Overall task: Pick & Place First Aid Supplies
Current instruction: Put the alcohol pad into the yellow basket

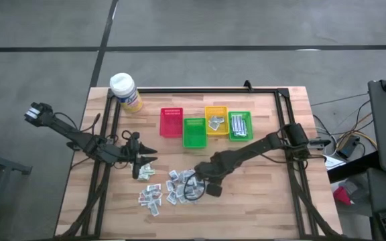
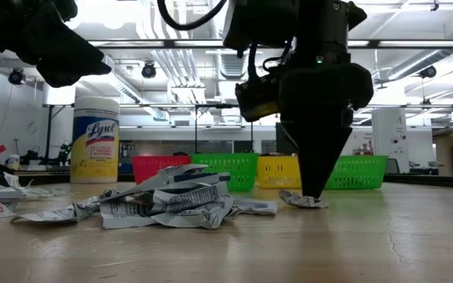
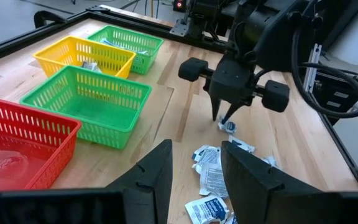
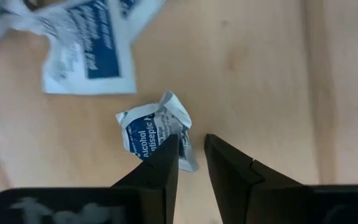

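On the pale wooden counter (image 1: 260, 194), the right end effector (image 4: 191, 152), fingers narrowed astride a crumpled white-and-blue alcohol wipe packet (image 4: 154, 127), should pinch its raised fold squarely, clear of the loose packet pile (image 1: 163, 191), before the coloured plastic baskets (image 1: 206, 125); left end effector (image 3: 194, 165) waits part-open.
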{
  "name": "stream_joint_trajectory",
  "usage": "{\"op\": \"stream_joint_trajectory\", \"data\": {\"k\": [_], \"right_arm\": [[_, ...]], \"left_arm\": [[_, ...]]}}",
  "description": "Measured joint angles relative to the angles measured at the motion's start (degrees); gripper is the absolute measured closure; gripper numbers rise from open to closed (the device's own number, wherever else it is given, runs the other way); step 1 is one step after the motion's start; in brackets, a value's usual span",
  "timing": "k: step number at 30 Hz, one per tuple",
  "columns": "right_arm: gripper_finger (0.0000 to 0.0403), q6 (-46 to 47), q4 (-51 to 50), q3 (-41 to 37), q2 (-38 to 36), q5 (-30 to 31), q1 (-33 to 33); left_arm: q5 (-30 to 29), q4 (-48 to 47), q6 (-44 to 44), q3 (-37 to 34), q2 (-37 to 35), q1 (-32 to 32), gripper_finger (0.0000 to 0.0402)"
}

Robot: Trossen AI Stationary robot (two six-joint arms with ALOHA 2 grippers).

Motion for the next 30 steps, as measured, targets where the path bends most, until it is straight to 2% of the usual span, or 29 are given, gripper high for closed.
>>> {"op": "stream_joint_trajectory", "data": {"k": [11,30], "right_arm": [[0.0316,-1.51,-3.62,1.0,-0.1,1.5,-0.03],[0.0254,-2.28,-3.62,1.17,-0.31,1.23,-1.19]], "left_arm": [[0.0,0.0,0.0,0.0,0.0,0.0,0.0271],[0.0,0.02,0.0,0.0,0.0,0.0,0.0271]]}}
